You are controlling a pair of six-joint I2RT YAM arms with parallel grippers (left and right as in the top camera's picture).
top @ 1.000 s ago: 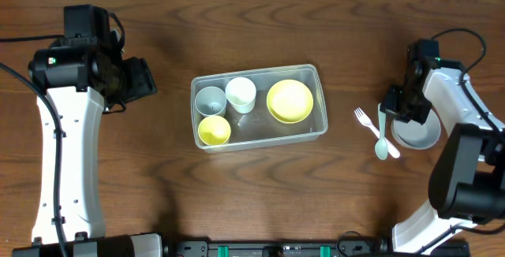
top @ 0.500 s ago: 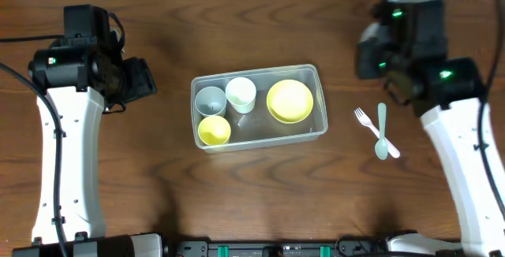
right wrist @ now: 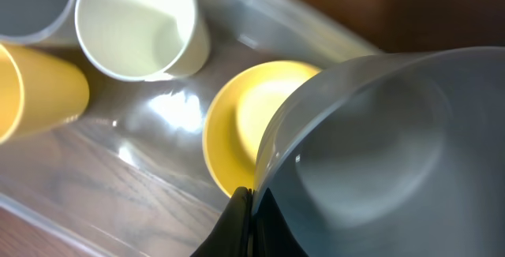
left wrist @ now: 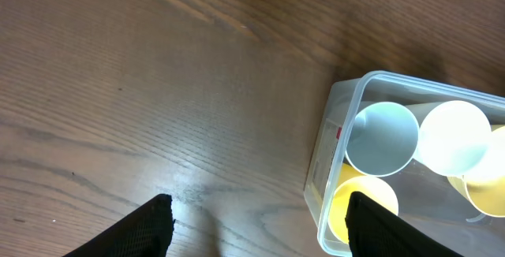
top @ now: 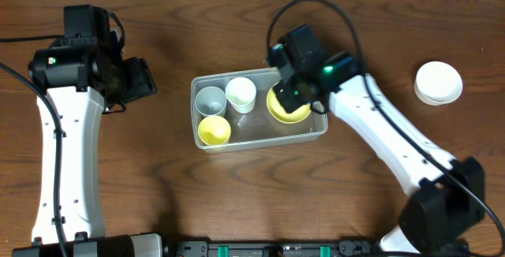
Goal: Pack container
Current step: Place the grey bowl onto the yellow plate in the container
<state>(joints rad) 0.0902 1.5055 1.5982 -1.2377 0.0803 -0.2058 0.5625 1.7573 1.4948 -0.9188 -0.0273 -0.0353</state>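
The clear container (top: 260, 72) sits mid-table with a grey cup (top: 210, 99), a white cup (top: 241, 93), a yellow cup (top: 214, 130) and a yellow bowl (top: 286, 112) inside. My right gripper (top: 293, 93) hangs over the yellow bowl. In the right wrist view it (right wrist: 251, 217) is shut on the rim of a grey bowl (right wrist: 379, 147), held tilted just above the yellow bowl (right wrist: 237, 131). My left gripper (left wrist: 264, 229) is open and empty, over bare table left of the container (left wrist: 331, 154).
A white bowl (top: 439, 82) stands alone at the far right of the table. The right arm stretches across the table's right half from the front edge. The left arm (top: 67, 131) stands along the left side.
The right arm has swung from the table's right side to over the container, carrying the grey bowl. A white bowl now shows at the far right. The left arm has not moved.
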